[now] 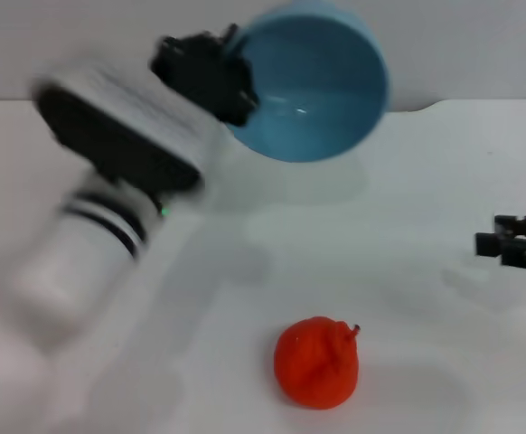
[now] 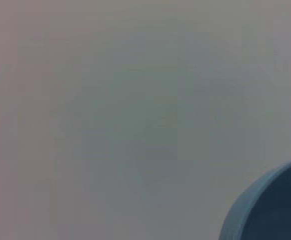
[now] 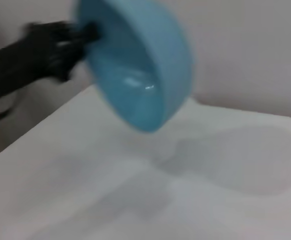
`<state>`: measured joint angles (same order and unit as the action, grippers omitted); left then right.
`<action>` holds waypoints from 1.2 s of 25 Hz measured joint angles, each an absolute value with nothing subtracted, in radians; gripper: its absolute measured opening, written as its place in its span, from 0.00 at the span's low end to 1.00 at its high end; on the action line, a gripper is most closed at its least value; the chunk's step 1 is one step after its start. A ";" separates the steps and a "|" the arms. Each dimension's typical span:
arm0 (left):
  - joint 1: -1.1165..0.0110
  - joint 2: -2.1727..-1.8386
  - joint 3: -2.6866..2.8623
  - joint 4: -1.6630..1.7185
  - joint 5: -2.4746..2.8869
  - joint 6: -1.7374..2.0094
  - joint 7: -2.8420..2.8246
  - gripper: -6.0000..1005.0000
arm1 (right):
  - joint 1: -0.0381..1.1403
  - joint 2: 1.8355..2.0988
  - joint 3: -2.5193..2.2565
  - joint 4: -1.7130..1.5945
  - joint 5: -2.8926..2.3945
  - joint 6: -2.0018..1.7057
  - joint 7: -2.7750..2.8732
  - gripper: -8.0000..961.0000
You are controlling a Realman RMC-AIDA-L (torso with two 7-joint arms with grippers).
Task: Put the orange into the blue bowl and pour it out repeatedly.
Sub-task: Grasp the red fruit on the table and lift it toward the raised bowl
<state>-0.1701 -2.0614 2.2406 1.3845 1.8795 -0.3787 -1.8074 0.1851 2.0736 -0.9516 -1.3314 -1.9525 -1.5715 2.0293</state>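
Left gripper (image 1: 231,77): up high, jaws clamped on the blue bowl (image 1: 313,81) rim, bowl tipped on its side, empty.
Orange (image 1: 318,362): sitting on the white counter (image 1: 426,271), well below the bowl.
Right gripper (image 1: 489,242): low at right, jaws' state can't tell.

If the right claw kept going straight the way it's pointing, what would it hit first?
The right claw, at the right edge of the table, points toward the robot's left. Its path looks free: the orange lies nearer the robot, and the blue bowl is lifted and tipped in the left claw. Depth is uncertain.
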 joint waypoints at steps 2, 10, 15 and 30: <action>-0.161 -2.063 2.038 1.422 1.773 -0.072 -1.846 0.00 | 0.194 2.073 -0.971 -1.330 -1.953 -1.572 2.019 0.52; -0.371 -2.040 1.250 1.206 1.845 1.039 -2.340 0.00 | 0.284 2.074 -1.090 -1.266 -1.953 -1.557 1.952 0.56; -0.375 -2.045 1.097 1.281 2.050 1.304 -2.434 0.00 | 0.386 2.071 -1.167 -1.142 -1.959 -1.555 1.940 0.58; -0.351 -2.057 1.124 1.486 2.345 1.565 -2.579 0.00 | 0.575 2.075 -1.360 -0.847 -1.995 -1.376 1.942 0.64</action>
